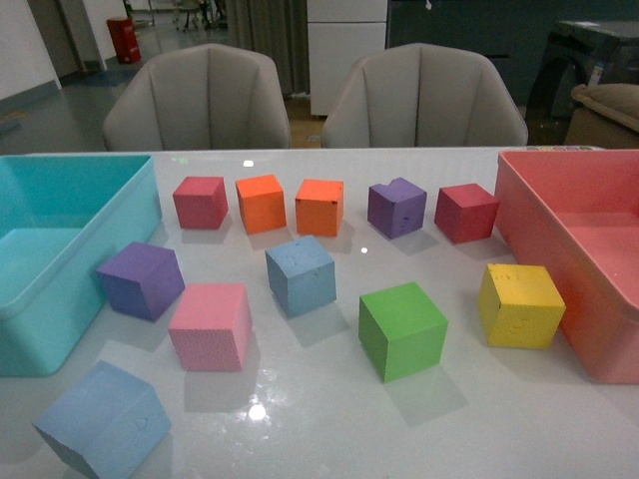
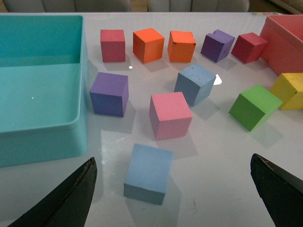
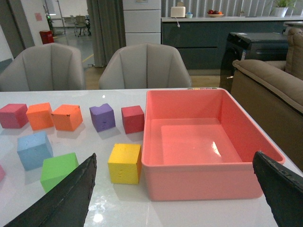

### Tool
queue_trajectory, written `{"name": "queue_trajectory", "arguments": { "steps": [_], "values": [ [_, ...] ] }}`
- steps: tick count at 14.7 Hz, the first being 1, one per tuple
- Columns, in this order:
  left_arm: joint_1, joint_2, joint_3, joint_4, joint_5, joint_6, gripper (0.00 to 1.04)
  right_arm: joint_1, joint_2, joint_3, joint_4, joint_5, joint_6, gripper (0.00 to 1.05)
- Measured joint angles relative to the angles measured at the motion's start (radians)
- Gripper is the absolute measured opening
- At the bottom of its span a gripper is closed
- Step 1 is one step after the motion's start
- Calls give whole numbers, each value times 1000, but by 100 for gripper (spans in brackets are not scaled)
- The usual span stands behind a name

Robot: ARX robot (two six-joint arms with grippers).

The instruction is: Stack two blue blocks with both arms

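Two pale blue blocks lie on the white table. One blue block (image 1: 302,274) sits mid-table among the other cubes, also seen in the left wrist view (image 2: 194,83) and the right wrist view (image 3: 34,149). The other blue block (image 1: 104,421) lies at the front left corner. My left gripper (image 2: 173,196) hangs open just short of this nearer blue block (image 2: 148,172), its black fingers (image 2: 71,198) wide apart. My right gripper (image 3: 175,194) is open, facing the pink bin (image 3: 199,182), holding nothing. Neither arm shows in the front view.
A teal bin (image 1: 50,299) stands at the left, a pink bin (image 1: 559,230) at the right. Scattered cubes: pink (image 1: 211,326), purple (image 1: 141,279), green (image 1: 401,329), yellow (image 1: 520,304), plus a back row of red, orange and purple cubes. Two grey chairs stand behind the table.
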Motion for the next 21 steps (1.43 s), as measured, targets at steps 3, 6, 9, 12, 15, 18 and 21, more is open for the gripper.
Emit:
{"name": "queue_trajectory", "arguments": {
  "steps": [3,6,9,12,15,18,21],
  "values": [
    [-42,442,81,388,-56,35,98,0,0,0,0,0,0,98],
    [-20,825,163,554,-60,68,98,0,0,0,0,0,0,98],
    [-3,990,200,599,-58,92,98,0,0,0,0,0,0,98],
    [19,1067,215,615,-39,108,98,0,0,0,0,0,0,98],
    [36,1062,211,596,25,100,98,0,0,0,0,0,0,98],
    [36,1064,189,603,59,100,98,0,0,0,0,0,0,98],
    [22,1108,177,650,55,100,98,0,0,0,0,0,0,98]
  ]
}}
